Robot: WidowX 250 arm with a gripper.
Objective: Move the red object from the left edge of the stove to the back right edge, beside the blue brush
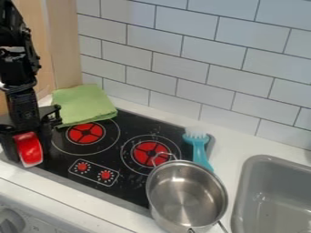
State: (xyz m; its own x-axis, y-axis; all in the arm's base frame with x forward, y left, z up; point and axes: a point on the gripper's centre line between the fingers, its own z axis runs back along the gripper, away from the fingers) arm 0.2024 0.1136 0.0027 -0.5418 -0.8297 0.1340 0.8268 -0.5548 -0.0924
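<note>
The gripper hangs low at the left, over the front left part of the black toy stove. It is shut on a red object with a pale lower edge, tilted between its fingers. Just behind the gripper, a folded green cloth lies over the stove's back left corner. A steel pot stands at the stove's right front corner, partly over the counter. Behind the pot, a turquoise brush with pale bristles lies on the stove's right edge.
A grey sink is set into the white counter at the right. White wall tiles rise behind the stove, and a wooden panel stands at the back left. A knob is at the lower left.
</note>
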